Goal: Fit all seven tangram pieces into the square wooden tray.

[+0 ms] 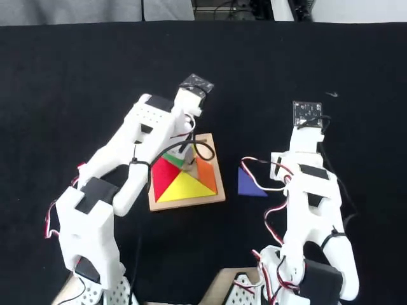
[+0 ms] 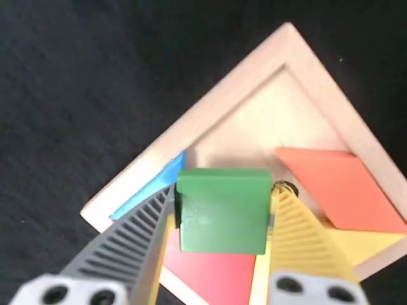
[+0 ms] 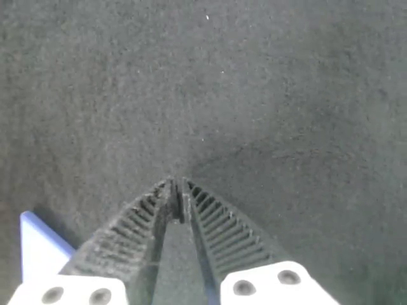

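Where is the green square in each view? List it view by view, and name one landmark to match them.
High view: green square over the tray, under the left arm's wrist, beside the orange piece.
Left wrist view: green square clamped in the left gripper, over the tray.
Right wrist view: faces black cloth beside the blue triangle.
Landmark: the orange piece in the tray.

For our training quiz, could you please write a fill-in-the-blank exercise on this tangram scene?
1. The left hand holds a square piece coloured ____.
2. The blue triangle lies ____ the wooden tray (inside or outside).
3. The right hand, holding nothing, is ____ (open or shut).
Missing words: green; outside; shut.
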Available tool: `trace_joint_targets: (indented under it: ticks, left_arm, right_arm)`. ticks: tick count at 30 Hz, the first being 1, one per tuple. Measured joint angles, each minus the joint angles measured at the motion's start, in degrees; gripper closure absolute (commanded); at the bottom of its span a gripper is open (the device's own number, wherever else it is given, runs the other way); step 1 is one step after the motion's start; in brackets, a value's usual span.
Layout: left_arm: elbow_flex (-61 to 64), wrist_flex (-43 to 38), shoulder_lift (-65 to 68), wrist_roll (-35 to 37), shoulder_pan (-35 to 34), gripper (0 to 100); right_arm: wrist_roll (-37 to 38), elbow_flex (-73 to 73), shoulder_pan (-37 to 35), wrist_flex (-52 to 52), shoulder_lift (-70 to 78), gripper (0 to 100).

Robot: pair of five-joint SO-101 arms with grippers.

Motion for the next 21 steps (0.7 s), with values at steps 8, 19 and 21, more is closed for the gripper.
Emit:
trace_joint_targets:
  ticks: [8, 19, 21]
  left_arm:
    - [-0.44, 0.09, 0.26, 0.0, 0.0, 81]
    - [-0.44, 0.09, 0.53, 0.0, 0.0, 73]
    - [-0.44, 0.09, 0.53, -0.09, 0.0, 73]
  right_arm:
    - [0.0, 0.0, 0.0, 0.0, 0.0, 98.6]
    - [0.0, 0.0, 0.0, 0.0, 0.0, 98.6]
    - [0.0, 0.0, 0.0, 0.0, 0.0, 98.6]
